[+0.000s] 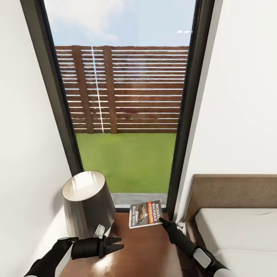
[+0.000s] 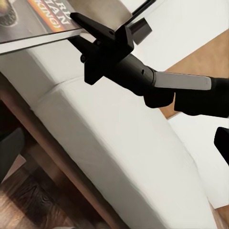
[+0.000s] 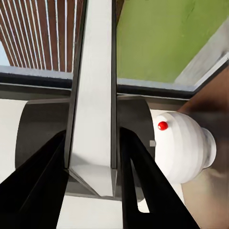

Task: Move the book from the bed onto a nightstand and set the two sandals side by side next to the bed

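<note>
The book (image 1: 144, 214), a dark paperback with an orange band, hangs face up over the back of the nightstand (image 1: 142, 250). My right gripper (image 1: 161, 220) is shut on its near corner. In the right wrist view the book (image 3: 93, 95) stands edge-on between the two black fingers (image 3: 43, 186). The left wrist view looks across at the right gripper (image 2: 81, 25) clamping the book (image 2: 33, 21), with the bed's mattress (image 2: 119, 143) behind. My left gripper (image 1: 117, 244) hovers open over the nightstand's front, beside the lamp. The sandals are out of view.
A lamp (image 1: 87, 204) with a dark shade and white base (image 3: 183, 145) fills the nightstand's left half. Behind it a tall black-framed window (image 1: 127, 115) looks onto a fence and grass. The bed's brown headboard (image 1: 231, 190) and off-white mattress (image 1: 238, 234) lie to the right.
</note>
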Available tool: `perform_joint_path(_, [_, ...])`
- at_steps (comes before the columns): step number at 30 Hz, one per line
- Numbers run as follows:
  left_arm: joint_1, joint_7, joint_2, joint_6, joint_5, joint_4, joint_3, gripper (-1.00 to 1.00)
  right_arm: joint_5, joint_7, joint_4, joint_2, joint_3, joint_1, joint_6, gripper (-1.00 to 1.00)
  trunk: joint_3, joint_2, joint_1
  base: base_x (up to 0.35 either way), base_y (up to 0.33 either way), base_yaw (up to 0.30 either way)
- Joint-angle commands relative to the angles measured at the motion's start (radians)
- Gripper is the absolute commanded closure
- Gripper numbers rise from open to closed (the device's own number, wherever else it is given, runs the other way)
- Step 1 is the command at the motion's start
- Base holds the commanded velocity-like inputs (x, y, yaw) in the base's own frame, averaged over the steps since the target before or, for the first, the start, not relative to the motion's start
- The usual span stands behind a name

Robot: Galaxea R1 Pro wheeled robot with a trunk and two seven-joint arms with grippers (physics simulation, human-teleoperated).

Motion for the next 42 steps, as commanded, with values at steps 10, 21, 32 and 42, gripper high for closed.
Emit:
perform_joint_path(10, [-0.001, 0.000, 0.001, 0.011, 0.009, 0.000, -0.007, -1.00, -0.008, 0.001, 0.000, 0.003, 0.000, 0.000, 0.009, 1.00, -0.033, -0.071, 0.038, 0.000, 0.000, 0.000])
perform_joint_path(21, [-0.001, 0.000, 0.000, 0.011, 0.009, 0.000, -0.008, -1.00, -0.008, 0.001, 0.000, 0.004, 0.000, 0.000, 0.009, 1.00, -0.067, -0.148, 0.081, 0.000, 0.000, 0.000])
perform_joint_path(32, [-0.001, 0.000, 0.001, 0.011, 0.009, 0.001, -0.008, -1.00, -0.008, 0.000, 0.000, 0.011, 0.000, 0.000, 0.009, 1.00, -0.101, -0.225, 0.123, 0.000, 0.000, 0.000])
perform_joint_path(42, [-0.001, 0.000, 0.000, 0.011, 0.009, 0.001, -0.008, -1.00, -0.008, -0.051, 0.000, 0.011, 0.000, 0.000, 0.009, 1.00, -0.133, -0.295, 0.161, 0.000, 0.000, 0.000])
